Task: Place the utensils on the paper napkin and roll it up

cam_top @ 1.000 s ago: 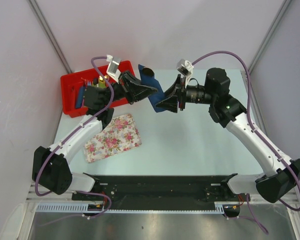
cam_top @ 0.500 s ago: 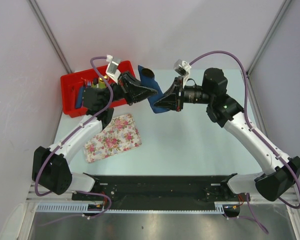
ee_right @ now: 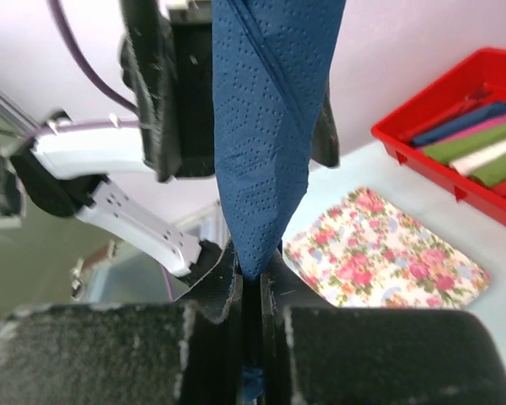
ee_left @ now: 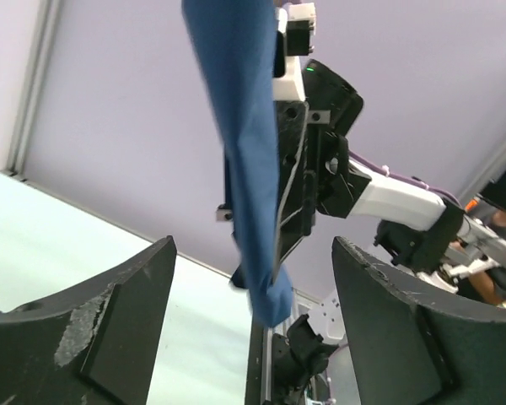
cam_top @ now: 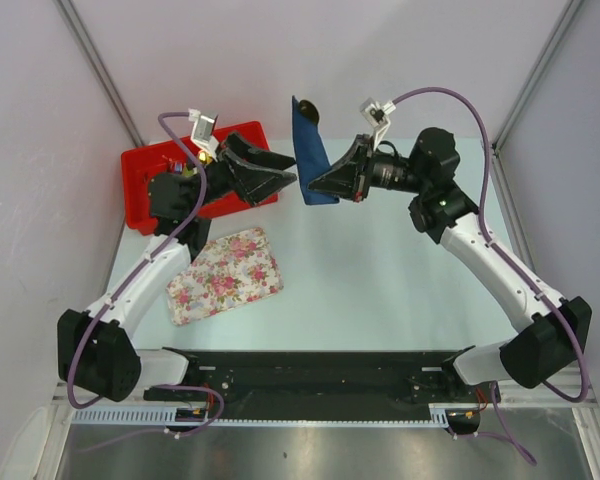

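The right gripper (ee_right: 251, 283) is clenched on the lower end of the rolled navy paper napkin (cam_top: 308, 150), which stands nearly upright in the air at the upper centre of the top view. The left gripper (cam_top: 283, 175) gapes wide just beside it, grasping nothing. At left, the floral mat (cam_top: 227, 275) lies on the table (cam_top: 380, 270).

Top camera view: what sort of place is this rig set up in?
Most likely a robot test cell, not a dining room: plain pale panel walls on metal struts box in a table, and a red bin holds rolled napkins as stock.
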